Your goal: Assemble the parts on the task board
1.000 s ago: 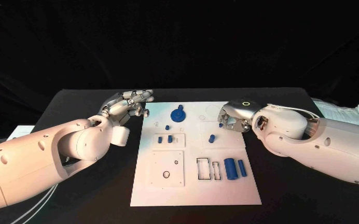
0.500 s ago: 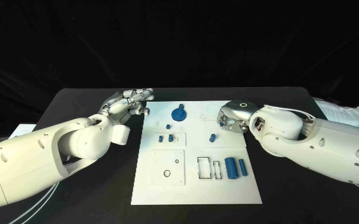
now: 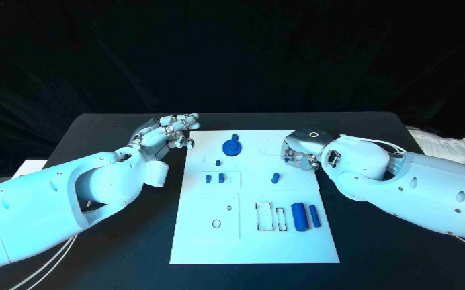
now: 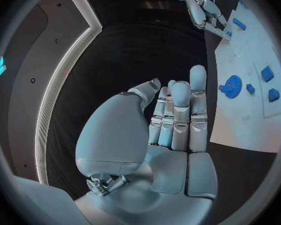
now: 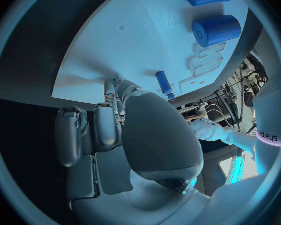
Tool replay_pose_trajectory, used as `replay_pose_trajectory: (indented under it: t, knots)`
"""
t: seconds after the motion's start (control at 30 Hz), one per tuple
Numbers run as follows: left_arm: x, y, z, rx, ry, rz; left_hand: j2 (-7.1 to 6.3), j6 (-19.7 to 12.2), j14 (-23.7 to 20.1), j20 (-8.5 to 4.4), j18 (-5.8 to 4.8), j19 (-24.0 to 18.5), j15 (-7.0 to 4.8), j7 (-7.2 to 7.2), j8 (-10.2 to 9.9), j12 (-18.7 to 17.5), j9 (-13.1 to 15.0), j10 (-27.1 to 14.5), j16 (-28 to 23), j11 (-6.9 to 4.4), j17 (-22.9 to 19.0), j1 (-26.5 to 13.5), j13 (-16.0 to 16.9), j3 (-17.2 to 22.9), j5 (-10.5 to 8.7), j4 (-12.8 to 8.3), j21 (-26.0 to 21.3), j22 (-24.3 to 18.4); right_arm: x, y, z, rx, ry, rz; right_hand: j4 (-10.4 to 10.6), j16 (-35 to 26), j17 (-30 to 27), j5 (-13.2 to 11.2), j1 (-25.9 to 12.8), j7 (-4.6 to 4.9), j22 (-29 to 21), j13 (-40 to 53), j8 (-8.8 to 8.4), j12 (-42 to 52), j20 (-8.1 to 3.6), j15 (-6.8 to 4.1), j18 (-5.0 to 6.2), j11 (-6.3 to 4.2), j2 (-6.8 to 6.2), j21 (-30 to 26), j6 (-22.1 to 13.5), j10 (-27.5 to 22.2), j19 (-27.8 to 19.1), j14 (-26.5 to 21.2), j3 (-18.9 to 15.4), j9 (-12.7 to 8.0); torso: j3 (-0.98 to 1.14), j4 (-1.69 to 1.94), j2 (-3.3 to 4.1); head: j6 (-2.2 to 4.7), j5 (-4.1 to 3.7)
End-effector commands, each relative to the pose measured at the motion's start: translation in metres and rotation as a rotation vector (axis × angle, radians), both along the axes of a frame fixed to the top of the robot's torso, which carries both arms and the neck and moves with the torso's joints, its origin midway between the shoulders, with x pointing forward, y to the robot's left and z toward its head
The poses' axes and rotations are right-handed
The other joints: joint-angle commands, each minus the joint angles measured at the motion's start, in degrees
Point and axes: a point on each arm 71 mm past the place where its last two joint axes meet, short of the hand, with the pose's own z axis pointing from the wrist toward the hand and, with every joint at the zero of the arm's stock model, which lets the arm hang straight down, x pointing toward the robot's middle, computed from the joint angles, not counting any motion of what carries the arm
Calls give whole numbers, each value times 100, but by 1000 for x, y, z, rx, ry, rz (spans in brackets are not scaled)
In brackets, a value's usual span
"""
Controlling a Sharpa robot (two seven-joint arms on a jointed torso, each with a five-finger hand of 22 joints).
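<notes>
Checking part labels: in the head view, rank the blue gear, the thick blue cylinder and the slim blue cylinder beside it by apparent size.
1. thick blue cylinder
2. blue gear, close to it in spread, so this order is unsure
3. slim blue cylinder, clearly the narrowest

The task board (image 3: 254, 236) is a plain white plate on a black table (image 3: 107, 135). Dark outlined rectangles and a small dark ring are drawn on the board's near half. At the board's far edge sits a deep blue gear (image 3: 232, 147). Near the board's middle lie small blue pegs (image 3: 214, 178) and a short blue pin (image 3: 275, 178). Toward its near right lie a thick blue cylinder (image 3: 298, 217) and, just beside it, a slimmer blue rod (image 3: 313, 216). Both arms are white; the left hand (image 3: 166, 132) and right hand (image 3: 298, 150) are silver with dark seams.
</notes>
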Motion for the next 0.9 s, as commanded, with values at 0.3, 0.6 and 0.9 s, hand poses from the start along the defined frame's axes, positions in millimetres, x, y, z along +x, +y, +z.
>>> replay_pose_trajectory:
  t: [0.3, 0.6, 0.9]
  knots:
    - [0, 1, 0, -5, 2, 3, 37, -62, -25, -15, 105, 4, 5, 21, -1, 50, -12, -49, 16, 3, -1, 5, 8, -44, 38, 1, -54, -17, -6, 4, 0, 26, -37, 26, -276, 47, 19, -83, -102, 18, 557, -66, -39, -38, -39, -14, 2, -6, 50, 31, 67, 149, 5, 236, 519, 43, 5, 0, -5, -5, -3]
    - [0, 2, -1, -2, 7, 4, 45, -75, -33, -14, 106, 6, 7, 24, -5, 60, -13, -62, 8, 4, -23, 18, 10, -50, 46, -7, -67, -27, -9, 3, 9, 83, -83, 21, -360, 71, 44, -99, -210, 39, 583, -98, -55, -48, -39, -8, -3, 10, 11, 48, 62, 149, 22, 240, 691, 46, 5, -3, 0, 6, 0]
    - [0, 2, -1, -1, 9, 4, 51, -81, -34, -14, 106, 9, 8, 26, -5, 66, -13, -71, 10, 6, -24, 28, 11, -52, 57, -14, -73, -31, -15, 1, 16, 113, -87, 22, -390, 75, 47, -114, -269, 47, 593, -106, -51, -43, -32, 4, -6, 15, -20, 54, 73, 162, 28, 239, 744, 52, 4, -7, -1, -6, 11]
